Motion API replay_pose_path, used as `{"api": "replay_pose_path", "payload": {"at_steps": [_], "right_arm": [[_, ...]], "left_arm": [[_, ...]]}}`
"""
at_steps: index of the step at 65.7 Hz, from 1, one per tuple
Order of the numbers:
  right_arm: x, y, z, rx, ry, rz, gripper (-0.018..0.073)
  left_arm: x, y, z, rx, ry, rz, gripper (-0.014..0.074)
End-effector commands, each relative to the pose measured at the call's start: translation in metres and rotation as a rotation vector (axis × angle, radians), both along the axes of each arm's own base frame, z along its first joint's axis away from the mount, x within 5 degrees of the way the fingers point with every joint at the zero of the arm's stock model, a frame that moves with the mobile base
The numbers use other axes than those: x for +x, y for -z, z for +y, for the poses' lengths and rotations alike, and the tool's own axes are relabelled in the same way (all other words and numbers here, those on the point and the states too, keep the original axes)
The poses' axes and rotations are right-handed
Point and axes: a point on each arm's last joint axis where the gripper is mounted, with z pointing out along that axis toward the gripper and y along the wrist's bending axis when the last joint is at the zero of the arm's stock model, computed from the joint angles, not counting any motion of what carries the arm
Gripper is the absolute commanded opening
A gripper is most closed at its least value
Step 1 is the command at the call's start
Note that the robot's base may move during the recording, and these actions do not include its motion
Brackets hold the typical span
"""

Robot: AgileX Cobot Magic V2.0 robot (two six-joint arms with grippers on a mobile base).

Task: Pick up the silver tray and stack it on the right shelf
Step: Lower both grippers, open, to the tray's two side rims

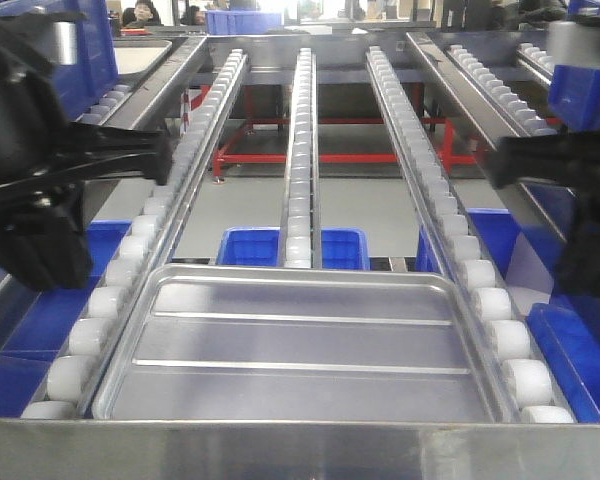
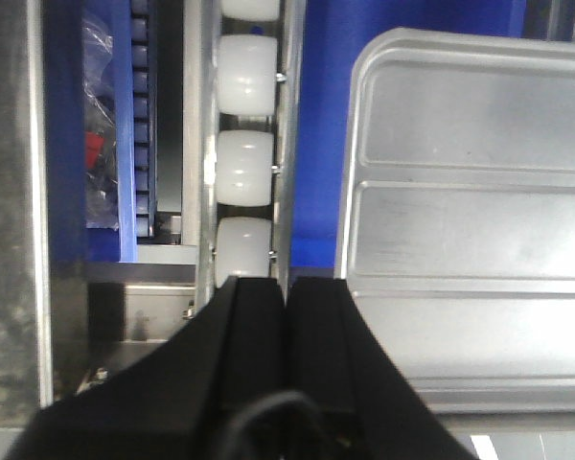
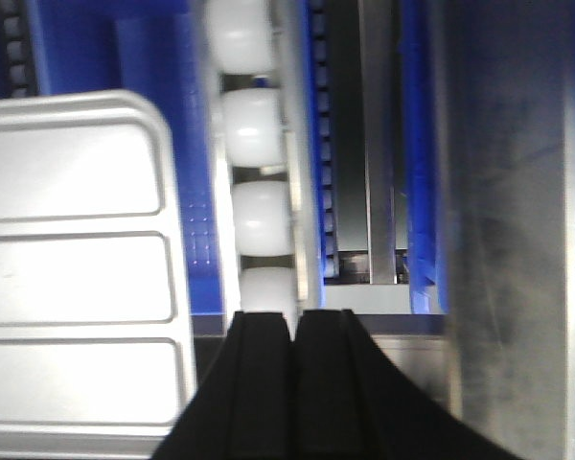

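The silver tray (image 1: 300, 340) with two long ridges lies flat on the middle shelf, between its white roller rails (image 1: 298, 150), its near end by the shiny front lip (image 1: 300, 450). My left gripper (image 1: 165, 150) is shut and empty, raised above the left roller rail, apart from the tray. In the left wrist view its shut tips (image 2: 287, 283) hover over the rollers (image 2: 246, 86), left of the tray (image 2: 470, 192). My right gripper (image 1: 492, 165) is shut and empty above the right rail. In the right wrist view its tips (image 3: 294, 316) sit right of the tray (image 3: 77, 249).
Blue bins (image 1: 285, 247) stand under the rails, and more blue bins (image 1: 40, 320) lie to both sides. A red floor frame (image 1: 330, 157) shows beyond. Another silver tray (image 1: 140, 55) lies on the neighbouring rack at the back left. People sit far behind.
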Motion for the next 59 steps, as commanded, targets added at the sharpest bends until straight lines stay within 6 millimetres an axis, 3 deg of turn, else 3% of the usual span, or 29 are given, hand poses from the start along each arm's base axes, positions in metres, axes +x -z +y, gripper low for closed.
{"api": "replay_pose_path", "payload": {"at_steps": [1, 18, 59], "right_arm": [[0.008, -0.017, 0.018, 0.024, -0.058, -0.083, 0.0076], [0.023, -0.002, 0.044, 0.035, -0.098, -0.032, 0.0076], [0.026, 0.002, 0.047, 0.043, -0.101, -0.041, 0.0076]], "left_arm": [[0.004, -0.012, -0.007, -0.039, 0.01, -0.039, -0.0092], [0.009, -0.004, -0.012, -0.025, 0.045, -0.036, -0.0092], [0.015, 0.006, -0.021, -0.064, 0.044, -0.034, -0.0092]]}}
